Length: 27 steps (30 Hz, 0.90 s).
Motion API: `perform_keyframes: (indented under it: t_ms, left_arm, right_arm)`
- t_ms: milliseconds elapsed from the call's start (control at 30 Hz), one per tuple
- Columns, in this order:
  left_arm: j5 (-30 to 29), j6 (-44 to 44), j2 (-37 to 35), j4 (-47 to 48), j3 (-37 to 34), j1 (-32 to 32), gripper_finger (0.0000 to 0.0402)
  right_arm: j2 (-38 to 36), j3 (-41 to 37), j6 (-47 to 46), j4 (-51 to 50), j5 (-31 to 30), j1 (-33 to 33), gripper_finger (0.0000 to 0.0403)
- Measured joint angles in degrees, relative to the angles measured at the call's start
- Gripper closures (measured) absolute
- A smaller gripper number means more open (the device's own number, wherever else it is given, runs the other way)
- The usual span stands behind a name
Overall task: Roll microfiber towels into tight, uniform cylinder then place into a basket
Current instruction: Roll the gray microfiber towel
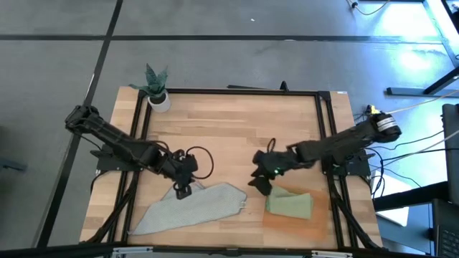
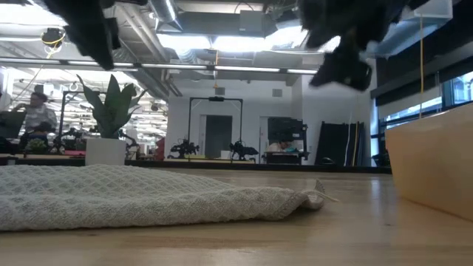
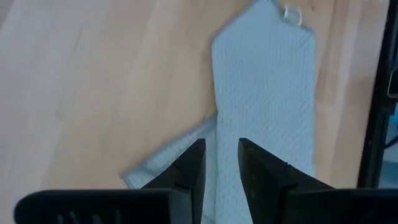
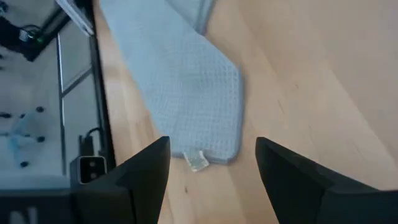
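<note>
Two dark arms hang over a wooden table [image 1: 229, 115]. The left gripper [image 1: 183, 190], fingers narrowly parted and empty, hovers above the back edge of the grey towel [image 1: 188, 209] lying flat. The right gripper [image 1: 258, 183], fingers wide apart and empty, sits beside the green towel [image 1: 290, 204], which is bundled in the basket [image 1: 297, 224].

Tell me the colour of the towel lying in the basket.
Pale sage green towel, in the orange-brown basket; the high view shows it best.

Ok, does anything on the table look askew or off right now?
Yes: the grey towel lies flat and unrolled, skewed diagonally across the table, one corner folded under. The green towel already sits bundled in the basket.
</note>
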<state>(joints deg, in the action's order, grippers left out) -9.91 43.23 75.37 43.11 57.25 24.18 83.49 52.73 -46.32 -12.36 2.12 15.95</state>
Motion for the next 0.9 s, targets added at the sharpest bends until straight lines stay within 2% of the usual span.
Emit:
perform_keyframes:
  t_ms: [167,267,500,900]
  left_arm:
    - [0.02,0.35,0.00,0.20,0.00,2.17,0.0316]
    - [0.02,0.36,0.00,0.20,0.00,2.80,0.0316]
    - [0.00,0.19,0.00,0.20,0.00,2.87,0.0316]
    - [0.00,-0.13,0.00,0.22,0.00,2.87,0.0316]
  right_arm:
    - [5.89,0.00,-4.13,1.61,10.08,-3.44,0.0166]
    - [9.53,-0.01,-8.01,2.58,12.99,-3.80,0.0166]
    - [18.51,5.62,-7.09,1.61,15.54,-3.78,0.0166]
    - [29.62,19.76,-2.15,-17.13,16.09,-3.29,0.0166]
